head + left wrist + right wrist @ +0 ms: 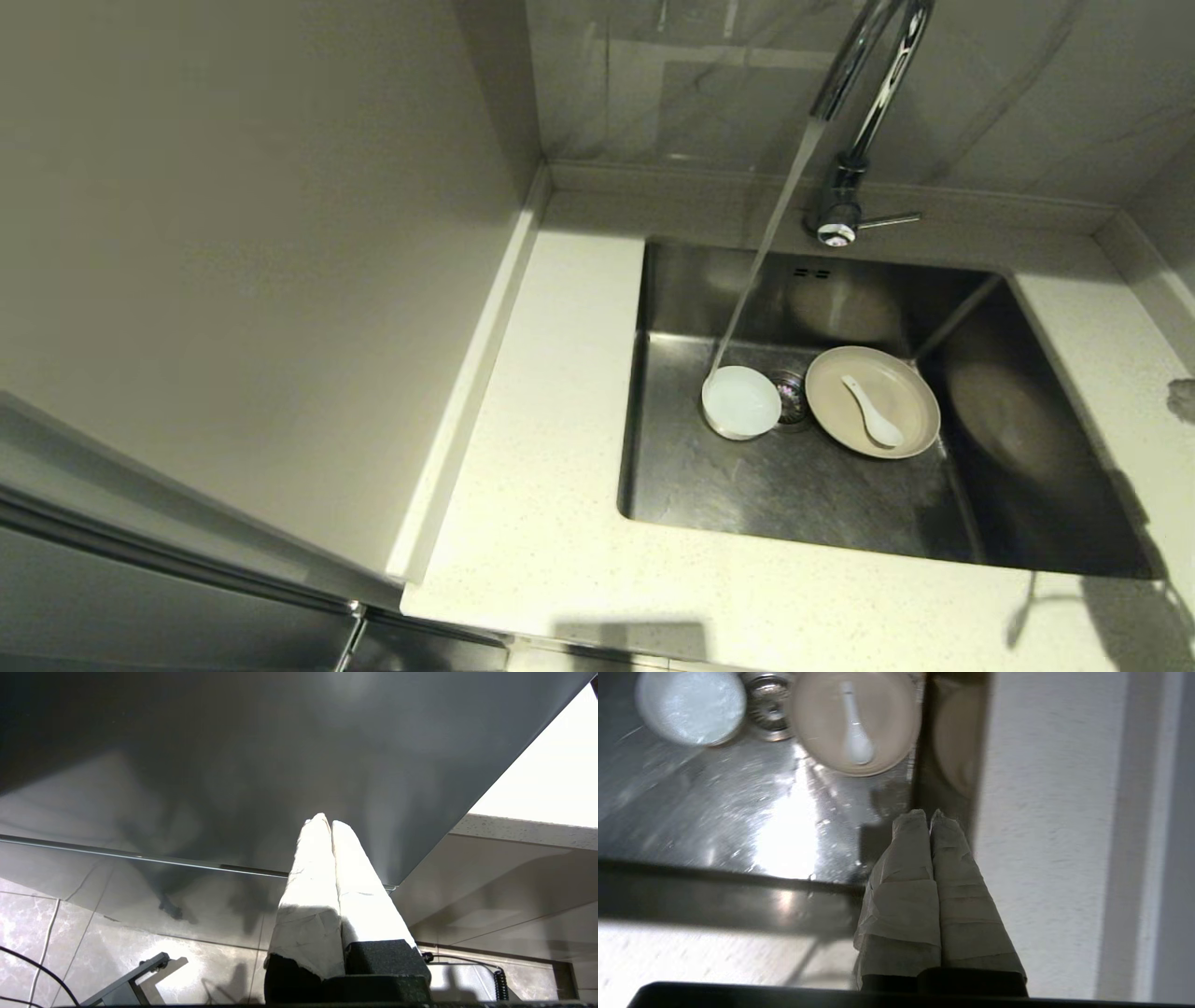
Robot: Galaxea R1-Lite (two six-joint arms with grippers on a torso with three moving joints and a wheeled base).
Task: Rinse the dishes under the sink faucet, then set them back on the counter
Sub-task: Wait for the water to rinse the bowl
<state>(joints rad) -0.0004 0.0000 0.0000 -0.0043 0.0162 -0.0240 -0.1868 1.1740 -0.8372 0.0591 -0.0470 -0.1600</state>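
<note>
My right pincer, closed and empty, hangs over the sink's near right edge; the plate with the spoon lies ahead.

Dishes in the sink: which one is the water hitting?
The small white bowl, left of the drain; the plate with the spoon lies right of it, outside the stream.

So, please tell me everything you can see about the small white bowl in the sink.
The bowl is small, round and plain white, ceramic by its look. It stands upright on the wet steel floor of the sink, directly beside the drain strainer, on the side away from the plate. The faucet is running, and its stream lands at the bowl's rim. It looks full of water. No gripper touches it.
</note>
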